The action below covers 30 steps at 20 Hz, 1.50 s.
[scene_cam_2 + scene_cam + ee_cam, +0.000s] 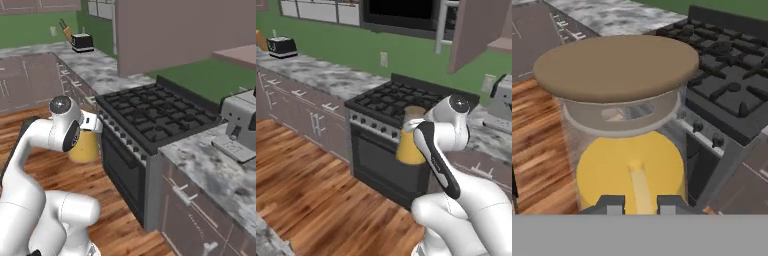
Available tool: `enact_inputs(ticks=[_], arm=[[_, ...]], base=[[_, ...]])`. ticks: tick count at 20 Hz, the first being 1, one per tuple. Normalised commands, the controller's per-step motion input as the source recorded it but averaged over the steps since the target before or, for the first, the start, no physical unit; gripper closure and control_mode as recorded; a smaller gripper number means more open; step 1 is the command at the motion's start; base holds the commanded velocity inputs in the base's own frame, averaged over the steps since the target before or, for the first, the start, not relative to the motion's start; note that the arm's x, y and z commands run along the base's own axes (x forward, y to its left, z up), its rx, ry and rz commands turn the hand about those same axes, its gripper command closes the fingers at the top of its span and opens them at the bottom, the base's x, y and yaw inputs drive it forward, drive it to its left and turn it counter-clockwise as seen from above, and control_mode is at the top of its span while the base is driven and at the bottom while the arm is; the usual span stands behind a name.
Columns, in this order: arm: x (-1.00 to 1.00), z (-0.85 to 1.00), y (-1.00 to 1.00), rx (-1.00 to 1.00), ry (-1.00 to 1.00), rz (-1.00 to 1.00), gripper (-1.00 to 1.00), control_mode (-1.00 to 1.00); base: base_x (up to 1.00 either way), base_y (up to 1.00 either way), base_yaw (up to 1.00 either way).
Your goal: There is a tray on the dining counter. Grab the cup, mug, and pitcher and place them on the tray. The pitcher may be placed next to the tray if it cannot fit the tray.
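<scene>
I hold the pitcher in the air in front of the stove. It is a conical glass carafe with orange-yellow contents and a flat brown top. My gripper is shut on it, with both dark fingertips at its handle. From the left base camera the pitcher shows partly behind my white forearm. From the right base camera the pitcher hangs just below my wrist, left of the oven door. The tray, cup and mug are out of view.
A black stove stands between marbled worktops. A toaster sits far along the worktop. A grey appliance stands right of the stove. A marbled corner, perhaps the dining counter, shows above the wooden floor.
</scene>
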Motion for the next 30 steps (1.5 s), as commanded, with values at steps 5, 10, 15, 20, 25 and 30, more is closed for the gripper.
enact_inputs(ticks=[5,10,15,20,25,30], arm=[[0.00,0.00,0.00,0.00,0.00,0.00,1.00,1.00],[0.00,0.00,0.00,0.00,0.00,0.00,1.00,1.00],[0.00,0.00,0.00,0.00,0.00,0.00,1.00,1.00],[0.00,0.00,0.00,0.00,0.00,0.00,1.00,1.00],[0.00,0.00,0.00,0.00,0.00,0.00,1.00,1.00],[0.00,0.00,0.00,0.00,0.00,0.00,1.00,1.00]], base=[[-0.12,0.01,0.74],[0.09,-0.03,0.57],[0.47,-0.27,0.08],[0.74,-0.41,0.00],[0.70,-0.09,0.06],[0.82,0.17,0.29]])
